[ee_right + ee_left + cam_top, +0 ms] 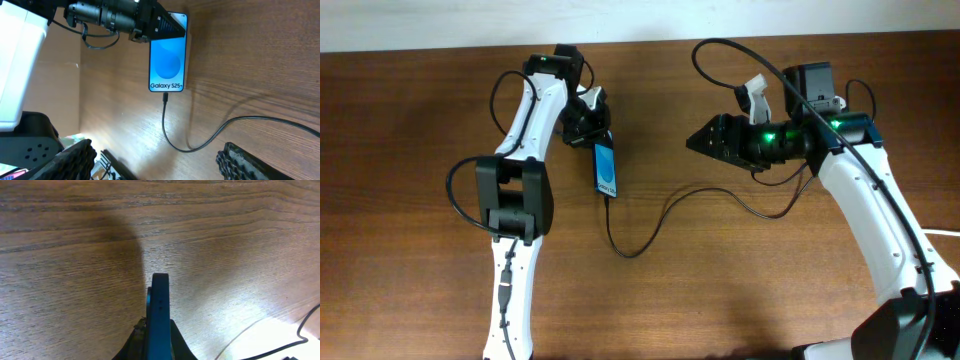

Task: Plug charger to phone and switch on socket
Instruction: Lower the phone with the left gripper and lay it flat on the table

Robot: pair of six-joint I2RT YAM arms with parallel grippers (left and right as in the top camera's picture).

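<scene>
my left claw (pixel 167 29) pinches the phone (pixel 167 65); right claw (pixel 157 160) gapes empty. lifting could unseat the charger (pixel 163 120).

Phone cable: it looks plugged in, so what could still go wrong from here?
1. The left claw grips the phone by its top end. If it drags or lifts the phone, the plug of the cable could pull loose.
2. The cable's slack loops across the table between both arms, so the open right claw might snag it when it moves.
</scene>
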